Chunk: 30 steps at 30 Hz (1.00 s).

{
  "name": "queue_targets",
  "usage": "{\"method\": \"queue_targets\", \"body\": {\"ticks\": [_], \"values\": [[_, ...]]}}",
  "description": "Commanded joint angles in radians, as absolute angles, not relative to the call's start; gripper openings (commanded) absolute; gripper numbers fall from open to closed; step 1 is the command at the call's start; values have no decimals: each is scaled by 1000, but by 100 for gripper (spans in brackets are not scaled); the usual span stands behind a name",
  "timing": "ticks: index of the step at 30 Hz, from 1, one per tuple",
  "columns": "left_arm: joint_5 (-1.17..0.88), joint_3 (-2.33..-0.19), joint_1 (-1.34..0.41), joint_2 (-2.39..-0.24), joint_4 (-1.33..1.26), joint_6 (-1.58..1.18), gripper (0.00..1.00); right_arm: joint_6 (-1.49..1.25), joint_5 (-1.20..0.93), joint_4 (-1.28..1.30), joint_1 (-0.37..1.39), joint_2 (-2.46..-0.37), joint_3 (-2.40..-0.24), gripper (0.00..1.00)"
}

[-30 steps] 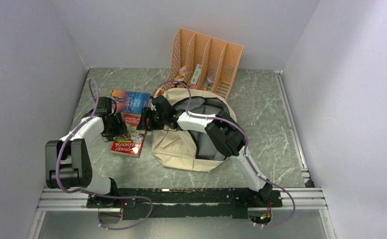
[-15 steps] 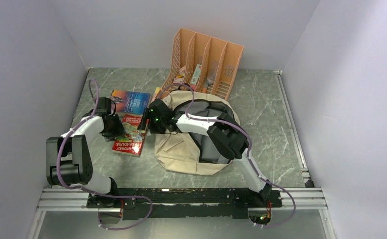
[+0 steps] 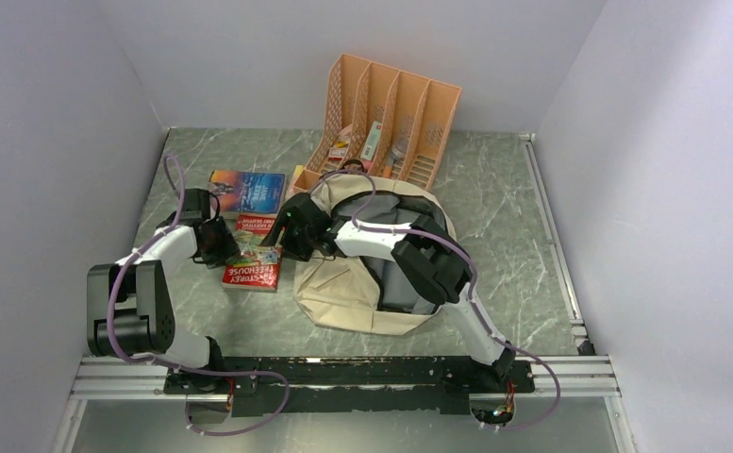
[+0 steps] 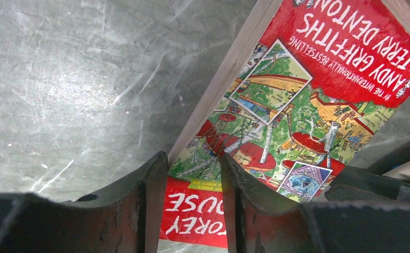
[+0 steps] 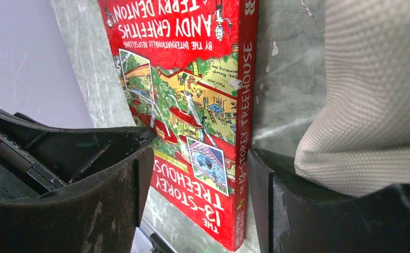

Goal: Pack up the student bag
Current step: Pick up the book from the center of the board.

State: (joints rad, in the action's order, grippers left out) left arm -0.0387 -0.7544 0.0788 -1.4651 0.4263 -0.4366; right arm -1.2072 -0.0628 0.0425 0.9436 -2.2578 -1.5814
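1. Claws: my left claw [image 4: 192, 174] has its jaws part-way apart astride the page edge of the red book [image 4: 308, 79]. I cannot tell whether they pinch it. My right claw [image 5: 200, 153] stands with jaws wide and unclamped. One finger [image 5: 260, 200] is against the spine and the other hangs over the cover.
2. Book: it sits between the two claws on the table [image 3: 494, 217], just left of the bag [image 3: 339, 288]. Its page edge looks raised off the marble.
3. Step in hand, as I judge it: getting hold of the red book so that it can go into the bag. Nothing is visibly packed yet; a blue book [image 3: 247, 189] and an orange rack [image 3: 391, 118] wait beyond.
4. Next move: one claw needs a firm pinch across the book's thickness, and then I must lift and carry it right to the bag's mouth. The other claw may have to hold that mouth wide.
5. Bag: it lies flat in mid-table, and its beige cloth [image 5: 371, 79] is just beside my right claw. Its long axis runs near to far. The grey-lined mouth [image 3: 391, 222] gapes upward along most of the bag's length, on its right part.
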Motion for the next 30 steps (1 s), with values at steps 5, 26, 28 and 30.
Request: {"method": "queue_targets", "body": {"ticks": [5,26,28,30], "values": [[-109,-695,32,-1517,415,-465,44,-1241,-216,-102,937,-2346,-1501,64],[-6,-777,-29,-1512,474,-454,56,-1093,-90,-135,945,-2235,-1472,56],[34,-815,-28,-1516,496,-445,59,-1072,-50,-88,946,-2225,-1472,58],[63,-845,-21,-1524,501,-433,61,-1059,-34,-62,946,-2221,-1469,60]]}}
